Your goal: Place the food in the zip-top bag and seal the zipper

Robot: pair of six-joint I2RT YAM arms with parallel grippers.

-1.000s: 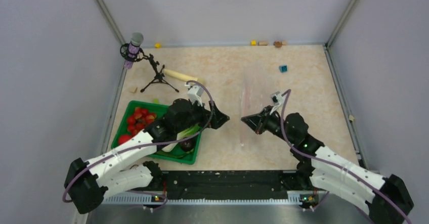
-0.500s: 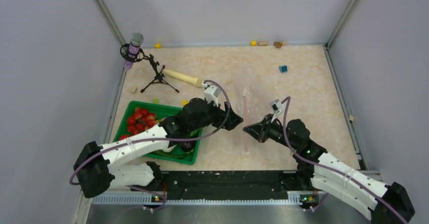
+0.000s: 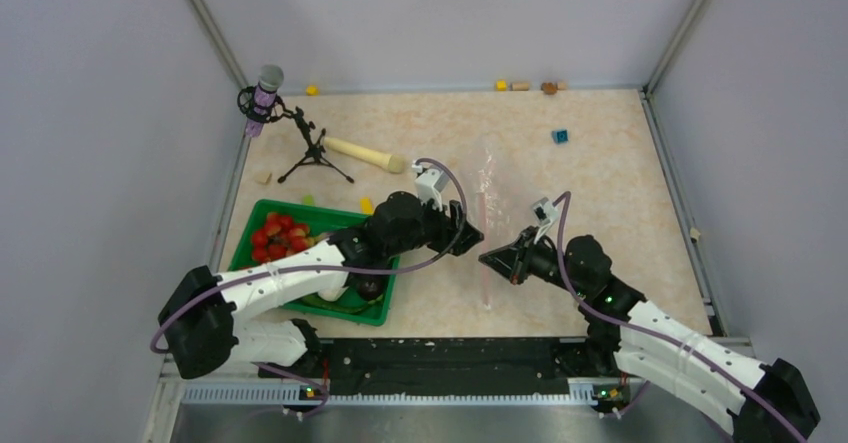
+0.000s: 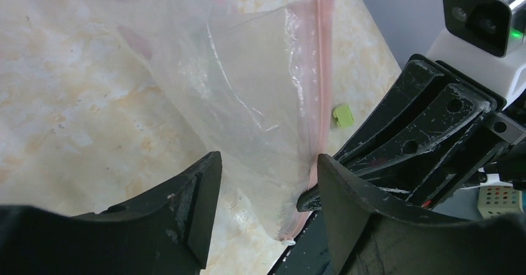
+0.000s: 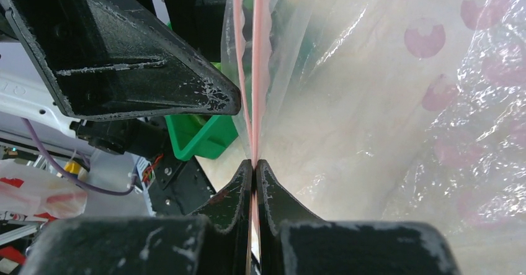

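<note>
Tabletop (image 3: 610,203) — arms (image 3: 300,268) nose-to-nose at bag (image 3: 498,175)

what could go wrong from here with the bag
1. The right gripper pinches the zipper at one spot only; the thin zip-top bag could slip free or tear if tugged.
2. The left gripper has open jaws right beside that pinch; closing there may catch both layers, leaving the mouth shut.
3. The two grippers sit very close, so they might collide.
</note>
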